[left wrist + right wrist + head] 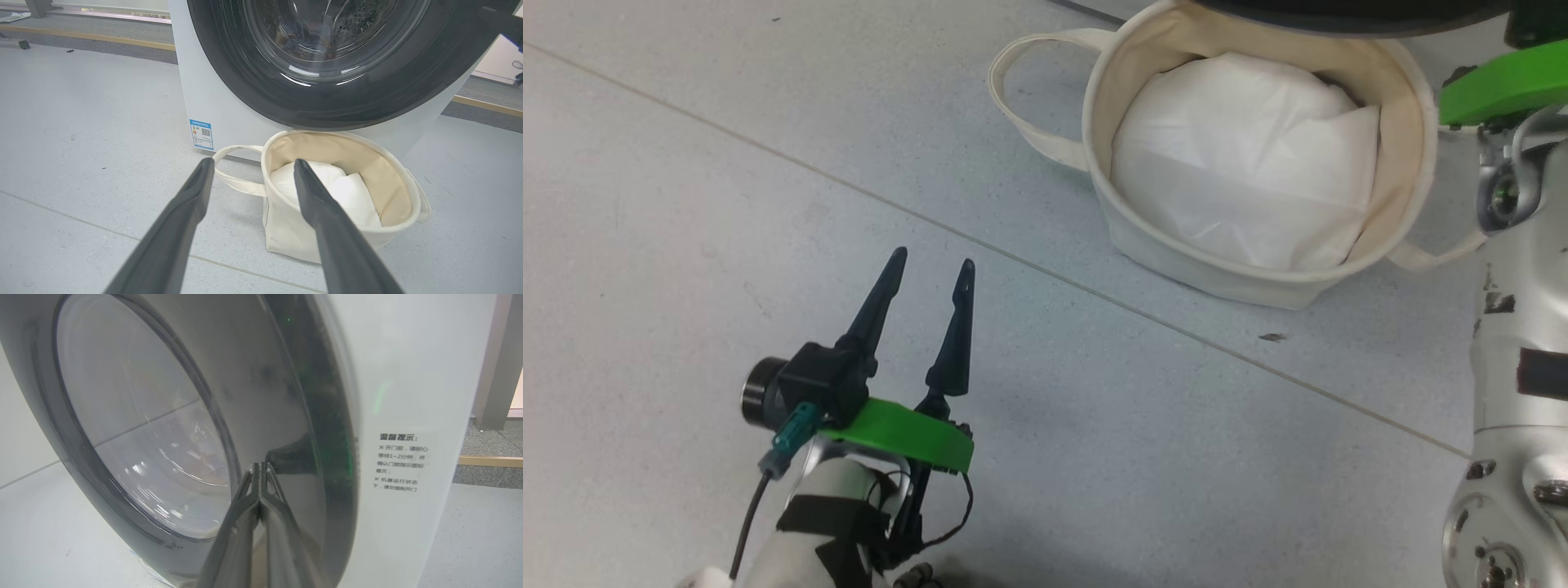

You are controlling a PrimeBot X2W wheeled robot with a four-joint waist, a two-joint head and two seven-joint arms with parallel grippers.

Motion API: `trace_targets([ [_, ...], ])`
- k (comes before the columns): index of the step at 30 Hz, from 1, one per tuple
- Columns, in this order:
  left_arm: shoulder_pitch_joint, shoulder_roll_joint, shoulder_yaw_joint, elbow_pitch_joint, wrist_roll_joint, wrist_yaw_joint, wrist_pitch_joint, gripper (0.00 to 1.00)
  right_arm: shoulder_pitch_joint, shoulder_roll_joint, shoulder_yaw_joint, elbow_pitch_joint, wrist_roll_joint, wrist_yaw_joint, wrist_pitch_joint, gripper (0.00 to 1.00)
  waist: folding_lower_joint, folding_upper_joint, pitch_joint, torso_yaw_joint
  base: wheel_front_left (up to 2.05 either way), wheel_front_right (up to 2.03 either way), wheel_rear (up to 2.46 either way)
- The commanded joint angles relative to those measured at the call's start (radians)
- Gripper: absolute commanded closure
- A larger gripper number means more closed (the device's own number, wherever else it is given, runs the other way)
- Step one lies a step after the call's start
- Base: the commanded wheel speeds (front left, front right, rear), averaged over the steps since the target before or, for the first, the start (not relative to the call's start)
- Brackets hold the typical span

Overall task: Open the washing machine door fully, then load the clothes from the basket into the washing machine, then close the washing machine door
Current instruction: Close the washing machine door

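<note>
So the right gripper, jaws pinched shut, is poking at the handle notch on the door, which is standing partly open at the front of the washing machine, and the left gripper is hovering jaws wide open before it; door's looking stiff, heavy and slick, so I'm betting on that notch.

1. Your left hand is at lower left above the grey floor, its two dark fingers spread apart.
2. The cream canvas basket stands on the floor at upper right, well apart from that hand.
3. A plain white padding sheet bulges inside it.
4. Your pale right forearm runs up the right edge, just beside one looped handle.
5. A dark curved edge overhangs the basket's far rim.
</note>
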Motion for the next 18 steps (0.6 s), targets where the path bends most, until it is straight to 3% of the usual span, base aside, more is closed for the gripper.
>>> trace_targets([
  [1,-0.016,0.016,0.018,-0.026,-0.010,0.008,-0.012,0.00,-0.051,0.017,-0.003,-0.027,-0.021,0.000,-0.007,1.00,-0.0001,0.0000,0.009,0.009,0.00,0.00,0.00],
  [10,-0.031,0.016,-0.020,-0.013,-0.032,0.016,-0.012,0.00,-0.150,0.017,-0.124,-0.022,-0.058,0.000,-0.007,1.00,-0.0001,0.0000,0.040,0.025,0.00,0.00,0.00],
  [18,-0.045,0.016,-0.036,-0.014,-0.043,0.021,-0.012,0.00,-0.206,0.017,-0.170,-0.030,-0.056,0.000,-0.007,1.00,-0.0001,0.0000,0.059,0.028,0.00,0.00,0.00],
])
